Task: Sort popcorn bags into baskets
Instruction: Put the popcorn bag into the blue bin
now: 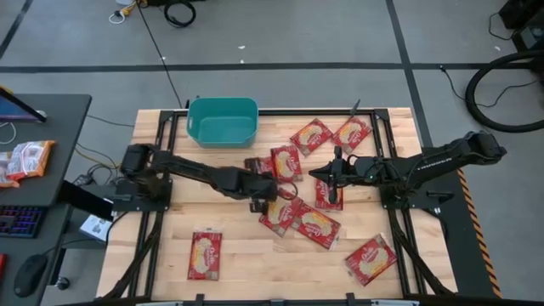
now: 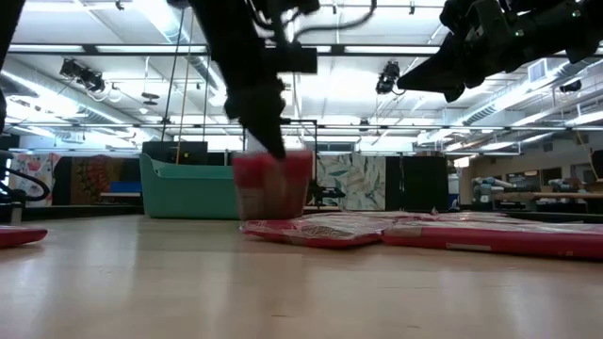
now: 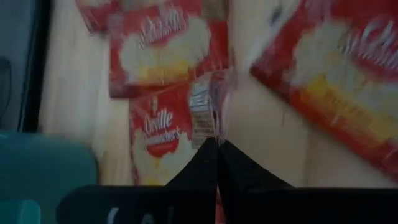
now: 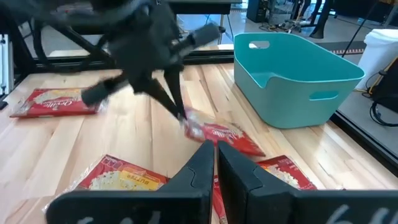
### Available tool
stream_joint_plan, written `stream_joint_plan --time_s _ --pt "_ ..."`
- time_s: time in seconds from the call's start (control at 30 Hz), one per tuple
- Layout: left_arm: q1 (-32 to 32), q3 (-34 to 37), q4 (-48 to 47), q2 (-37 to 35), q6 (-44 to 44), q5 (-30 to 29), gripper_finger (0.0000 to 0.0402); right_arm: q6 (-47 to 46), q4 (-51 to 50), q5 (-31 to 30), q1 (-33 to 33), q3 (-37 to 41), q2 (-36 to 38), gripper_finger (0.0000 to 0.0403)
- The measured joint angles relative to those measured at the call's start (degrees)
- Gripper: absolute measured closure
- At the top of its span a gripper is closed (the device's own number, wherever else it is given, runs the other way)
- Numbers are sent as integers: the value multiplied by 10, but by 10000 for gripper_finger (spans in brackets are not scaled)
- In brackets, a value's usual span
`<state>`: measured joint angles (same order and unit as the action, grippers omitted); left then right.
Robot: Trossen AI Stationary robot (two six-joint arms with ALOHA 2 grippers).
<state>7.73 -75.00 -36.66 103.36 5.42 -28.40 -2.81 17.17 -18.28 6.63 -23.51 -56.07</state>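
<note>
A: The wooden table (image 1: 170,255) stands in a big workshop with ceiling lights, and a desk with a keyboard is at its left side. What is on the table?

B: Many red popcorn bags (image 1: 316,226) lie flat, most of them in the middle and on the right part, one alone near the front left. The teal basket (image 1: 223,121) stands at the far edge, a little left of the centre. I cannot see any bag inside it.

A: Which arm is working now?

B: The left one. The left gripper (image 1: 257,189) is near the middle of the table, and its fingers are closed tight on the edge of one bag (image 2: 270,185). In the low view this bag hangs from the fingers above the wood, so I judge it is lifted already.

A: And the right gripper (image 1: 332,174)?

B: It is raised above the bags just right of the centre. Its fingers are almost together and I see nothing between them. I think it waits.

A: So which step is this?

B: I judge it is the carrying step: the bag is picked up, but not yet brought to the basket.

A: What does the next move need?

B: The left arm should go toward the far edge until the bag is over the basket, high enough to pass the rim, and then open the fingers. The bag hangs loosely by one edge, so a slow move seems safer.
</note>
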Motion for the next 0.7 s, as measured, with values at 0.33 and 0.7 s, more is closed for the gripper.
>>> stream_joint_plan --time_s 0.33,0.7 --pt "-25 0 -46 -112 17 -7 400 0 2 0 1 0 0 379" --pt "-38 0 -69 -164 17 -33 400 0 -1 0 1 0 0 379"
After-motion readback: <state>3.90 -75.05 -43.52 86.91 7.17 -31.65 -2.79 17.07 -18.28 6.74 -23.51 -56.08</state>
